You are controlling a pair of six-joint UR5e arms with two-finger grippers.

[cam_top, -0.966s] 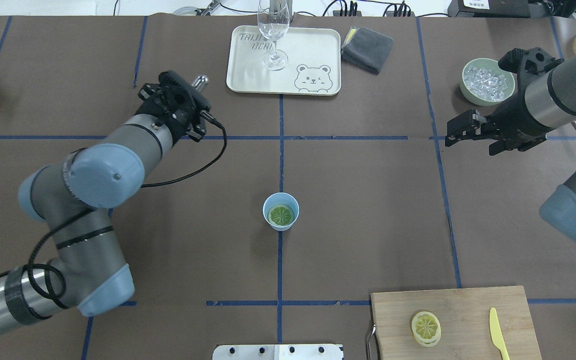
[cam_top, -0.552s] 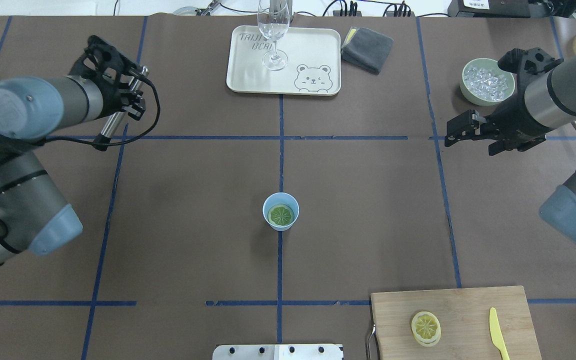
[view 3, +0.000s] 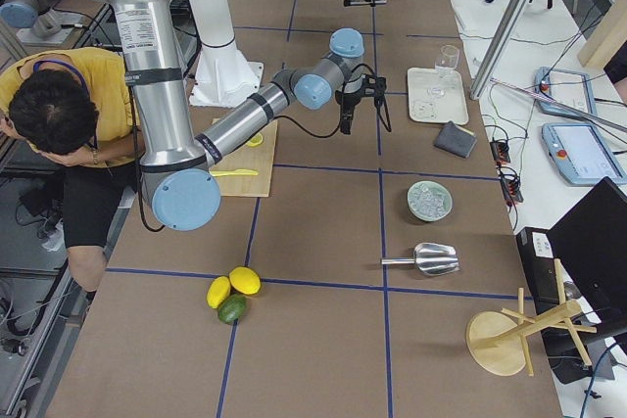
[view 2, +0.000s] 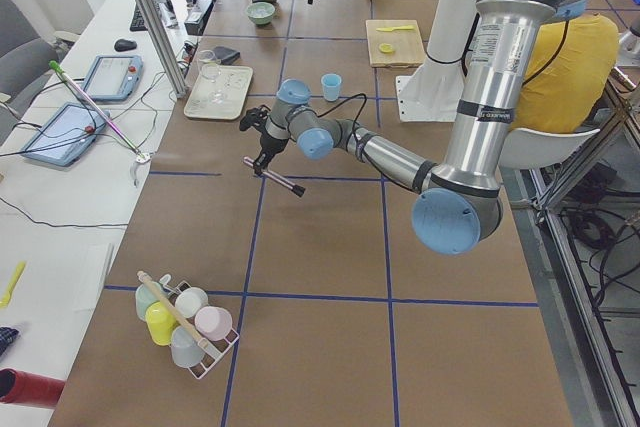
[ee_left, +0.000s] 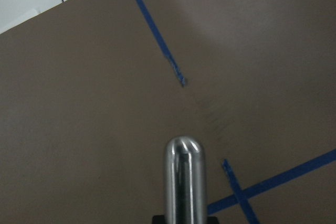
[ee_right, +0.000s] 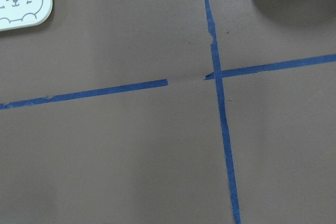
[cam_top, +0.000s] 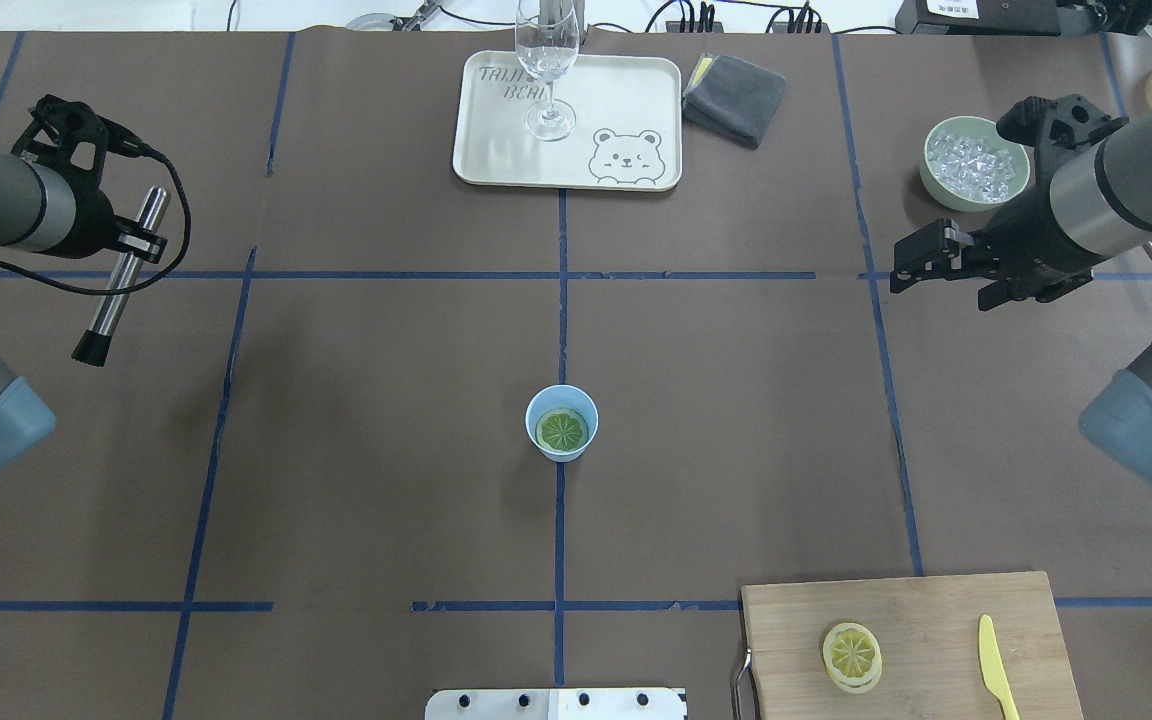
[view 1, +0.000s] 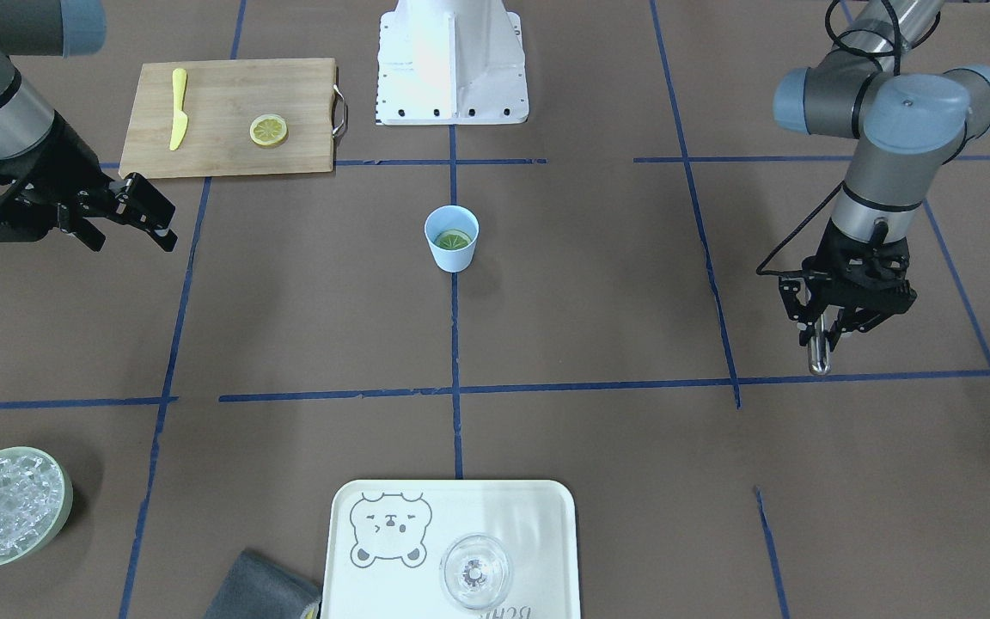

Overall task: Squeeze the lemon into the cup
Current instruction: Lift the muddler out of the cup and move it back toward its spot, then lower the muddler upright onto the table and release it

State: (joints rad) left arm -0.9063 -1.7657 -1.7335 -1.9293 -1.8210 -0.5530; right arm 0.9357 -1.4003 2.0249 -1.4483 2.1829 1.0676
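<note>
One lime (cam_top: 562, 430) face-up in cup (cam_top: 578, 400)

L arm (cam_top: 6, 205): showing silver-grey tube links w/ black ring bands and rounded blue-grey joint caps.
R arm (cam_top: 1126, 190): looking the same, w/ silver-grey tubes, black bands and blue-grey caps.
cap screw (view 1: 906, 103): small dark dot sitting at centre of an L arm cap.
cable (cam_top: 174, 225): thin, black, running loose from L wrist back along the arm.
L gripper (view 1: 826, 331): showing black angular housing.
R gripper (view 1: 155, 219): showing black blocky body w/ 2 fingers.
base (view 1: 452, 60): white pedestal carrying a row of dark bolt holes.
label (view 2: 490, 42): small printed strip showing on near upright link, txt too small to read.
</note>
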